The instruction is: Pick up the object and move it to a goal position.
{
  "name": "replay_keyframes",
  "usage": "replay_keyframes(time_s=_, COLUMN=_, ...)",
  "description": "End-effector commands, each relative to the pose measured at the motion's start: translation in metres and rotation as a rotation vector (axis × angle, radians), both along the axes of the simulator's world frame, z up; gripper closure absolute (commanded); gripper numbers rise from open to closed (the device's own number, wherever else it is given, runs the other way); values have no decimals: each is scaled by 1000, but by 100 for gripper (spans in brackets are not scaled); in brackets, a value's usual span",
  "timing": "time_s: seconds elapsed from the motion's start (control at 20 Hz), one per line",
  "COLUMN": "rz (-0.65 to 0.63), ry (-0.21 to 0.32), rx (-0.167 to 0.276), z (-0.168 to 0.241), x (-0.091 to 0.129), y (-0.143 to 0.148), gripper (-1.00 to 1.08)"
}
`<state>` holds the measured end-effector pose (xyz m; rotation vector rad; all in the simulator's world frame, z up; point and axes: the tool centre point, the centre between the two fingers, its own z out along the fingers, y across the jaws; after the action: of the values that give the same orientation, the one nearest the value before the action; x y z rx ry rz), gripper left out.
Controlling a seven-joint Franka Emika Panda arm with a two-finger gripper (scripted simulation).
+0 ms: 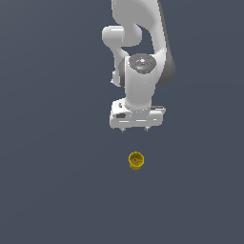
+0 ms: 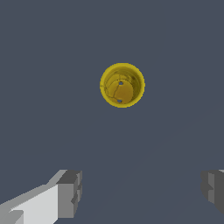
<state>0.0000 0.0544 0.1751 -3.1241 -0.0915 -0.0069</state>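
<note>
Pincer spread wide, nothing held

Pincer (image 1: 135,129) fingers stand far apart, empty. Yellow cup (image 1: 136,160) sits upright on desk (image 1: 52,181), clear of the fingertips (image 2: 70,192), not between them. Both views show its hollow inside (image 2: 122,85); exterior view shows the arm (image 1: 140,52) above.

The exterior camera sits high and looks steeply down on me, far enough back to take in my arm (image 1: 140,52), the yellow cup (image 1: 136,160) and a wide stretch of worktop (image 1: 47,167). My wrist camera looks straight down past my fingers (image 2: 70,192), much closer, right into the cup's (image 2: 122,85) open rim. Both views share that cup, my fingertips and the worktop (image 2: 43,65) around it.
</note>
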Motion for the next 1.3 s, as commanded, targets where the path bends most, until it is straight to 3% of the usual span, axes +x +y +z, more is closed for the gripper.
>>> replay_keyframes(time_s=0.0, rz=-15, ry=1, rx=1, z=-2, x=2, y=0, gripper=-92)
replay_keyframes(time_s=0.45, rz=-146, ry=5, rx=3, z=-15, x=22, y=2, gripper=-92)
replay_keyframes(time_s=1.25, rz=-529, ry=11, rx=-8, z=-63, x=75, y=8, gripper=-92)
